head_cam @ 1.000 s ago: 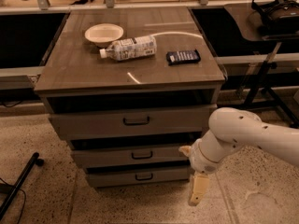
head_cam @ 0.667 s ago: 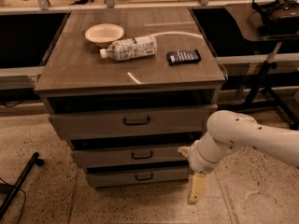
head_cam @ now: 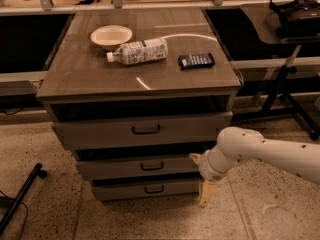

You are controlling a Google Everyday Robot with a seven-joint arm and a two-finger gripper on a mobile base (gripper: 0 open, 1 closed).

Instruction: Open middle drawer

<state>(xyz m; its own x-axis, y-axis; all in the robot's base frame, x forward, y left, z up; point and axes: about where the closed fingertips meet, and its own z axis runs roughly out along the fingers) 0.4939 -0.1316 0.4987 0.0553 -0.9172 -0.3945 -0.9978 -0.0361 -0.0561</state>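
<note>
The middle drawer (head_cam: pixel 120 167) is a grey-brown front with a small dark bar handle (head_cam: pixel 151 166), between a taller top drawer (head_cam: pixel 100 132) and a narrower bottom drawer (head_cam: pixel 120 189). A dark gap shows above its front. My gripper (head_cam: pixel 200 176) hangs at the end of the white arm (head_cam: pixel 270 151), at the cabinet's right front corner, level with the middle drawer's right end. It is open and holds nothing. One tan finger (head_cam: pixel 206 194) points down toward the floor; the other tip shows near the drawer's right edge.
The cabinet top (head_cam: pixel 75 79) carries a white bowl (head_cam: pixel 111 36), a lying plastic bottle (head_cam: pixel 137 52) and a dark flat packet (head_cam: pixel 196 60). A stand with a headset (head_cam: pixel 295 14) is at the right. A black bar (head_cam: pixel 20 199) lies on the floor at the left.
The arm and gripper have shifted down and forward, closer to the cabinet's right front corner. The drawers have not moved.
</note>
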